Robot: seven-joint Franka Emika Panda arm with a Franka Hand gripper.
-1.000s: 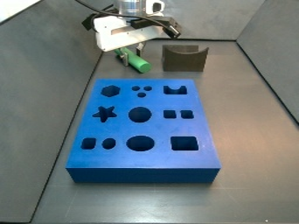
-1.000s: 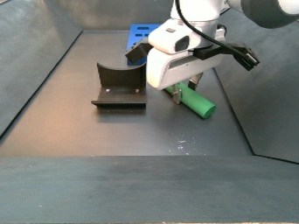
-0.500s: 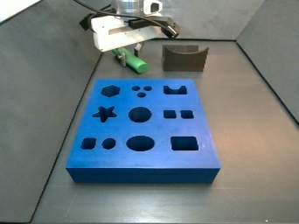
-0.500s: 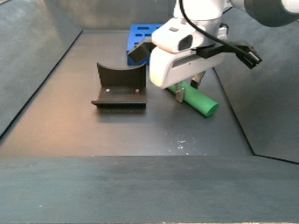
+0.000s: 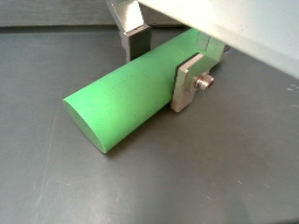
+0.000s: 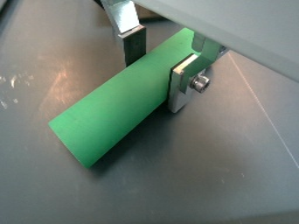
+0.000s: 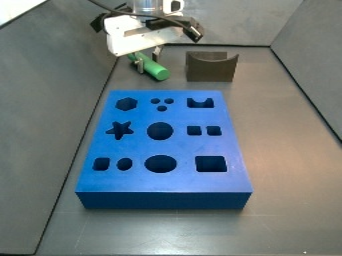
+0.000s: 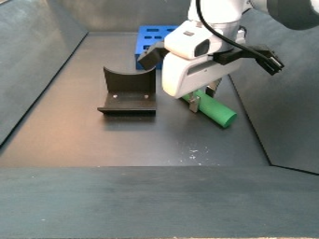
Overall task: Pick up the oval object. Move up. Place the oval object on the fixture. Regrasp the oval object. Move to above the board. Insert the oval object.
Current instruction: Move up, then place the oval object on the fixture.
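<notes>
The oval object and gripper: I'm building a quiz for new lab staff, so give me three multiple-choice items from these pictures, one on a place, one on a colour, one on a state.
1. Where is the oval object?
A. On the floor beside the fixture
B. In the fixture's notch
C. In a cut-out of the board

2. What colour is the oval object?
A. Red
B. Bright green
C. Yellow

3. How does the gripper stand?
A. Far above the board, open
B. Shut on the fixture
C. Fingers on either side of the oval object, against it

Answers: 1 A, since both side views show it on the dark floor, apart from the fixture. 2 B, as every view shows. 3 C, since both wrist views show a silver finger pressed to each side of the rod.
</notes>
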